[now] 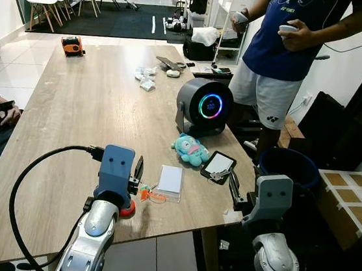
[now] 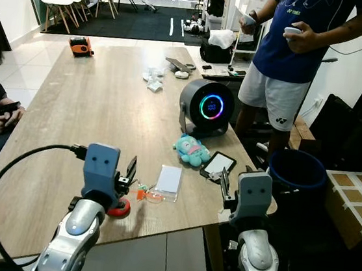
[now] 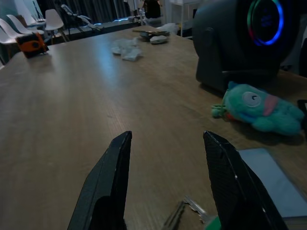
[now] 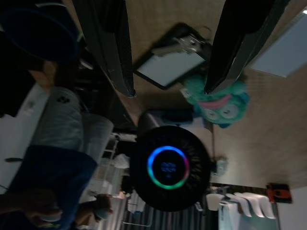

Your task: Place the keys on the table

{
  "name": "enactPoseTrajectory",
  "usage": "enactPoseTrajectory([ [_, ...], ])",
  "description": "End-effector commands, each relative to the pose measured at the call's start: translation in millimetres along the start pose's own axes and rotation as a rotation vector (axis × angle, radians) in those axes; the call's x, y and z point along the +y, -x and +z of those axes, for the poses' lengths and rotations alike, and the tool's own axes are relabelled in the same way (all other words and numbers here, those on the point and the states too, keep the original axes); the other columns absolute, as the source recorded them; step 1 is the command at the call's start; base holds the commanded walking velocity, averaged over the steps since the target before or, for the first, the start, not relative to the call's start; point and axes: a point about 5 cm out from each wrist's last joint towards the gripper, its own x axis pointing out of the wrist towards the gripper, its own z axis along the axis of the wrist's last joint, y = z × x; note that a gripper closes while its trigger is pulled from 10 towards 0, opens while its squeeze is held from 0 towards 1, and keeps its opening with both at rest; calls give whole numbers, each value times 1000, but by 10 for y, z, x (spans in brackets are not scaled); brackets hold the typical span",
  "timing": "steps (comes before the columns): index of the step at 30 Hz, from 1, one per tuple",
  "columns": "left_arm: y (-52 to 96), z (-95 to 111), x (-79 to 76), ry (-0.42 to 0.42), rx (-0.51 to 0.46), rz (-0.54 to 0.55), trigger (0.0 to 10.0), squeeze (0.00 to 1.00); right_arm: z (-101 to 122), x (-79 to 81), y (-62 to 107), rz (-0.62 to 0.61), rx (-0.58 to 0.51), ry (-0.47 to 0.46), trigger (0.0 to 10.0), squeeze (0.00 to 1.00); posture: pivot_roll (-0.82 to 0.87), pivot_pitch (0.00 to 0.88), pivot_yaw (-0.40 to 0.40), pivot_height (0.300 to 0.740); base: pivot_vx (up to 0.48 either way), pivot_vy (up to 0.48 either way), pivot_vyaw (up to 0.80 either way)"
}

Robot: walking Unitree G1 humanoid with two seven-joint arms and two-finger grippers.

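The keys (image 1: 152,194) lie on the table (image 1: 85,111) near its front edge, just beside the card (image 1: 171,179). The left gripper (image 3: 165,191) hangs over them, jaws wide and empty. Lift it straight up so no finger drags them. The right gripper (image 4: 170,52), parted and empty, hovers near the front right corner.

Both forearms: rounded silver metallic shells with a glossy finish and small dark recessed fastener spots.

Left wrist carries a blue-grey rectangular plastic housing with two small dark holes on its face. A thick black cable (image 1: 29,180) plugs into the housing's side and loops in a wide arc down past the forearm.

Left hand (image 1: 138,170): two long black fingers (image 3: 105,184), flat, tapering, matte.

Right wrist carries a matching housing, paler grey, also with two dark holes. Right hand (image 1: 233,185): same black two-finger build, fingers (image 4: 108,45) dark and blade-like, with a slight sheen.
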Motion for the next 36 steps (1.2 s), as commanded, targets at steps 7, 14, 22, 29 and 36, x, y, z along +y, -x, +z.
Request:
enactPoseTrajectory([
  [7,9,-37,25,-31,19,1,10000,0,-23,30,-8,18,7,3,10000,0,-11,157,43,740,0,0,800],
  [14,7,-42,29,-34,22,1,10000,0,-25,36,-6,17,9,3,10000,0,-5,161,48,740,0,0,800],
  [22,3,-39,28,-37,23,1,10000,0,-26,40,-7,14,9,2,10000,0,-6,163,51,740,0,0,800],
  [29,0,-36,21,-35,22,0,10000,0,-27,35,-1,12,9,2,10000,0,-6,165,52,740,0,0,800],
  [36,5,-34,15,-35,21,1,10000,0,-21,30,8,11,6,2,10000,0,-5,165,50,740,0,0,800],
])
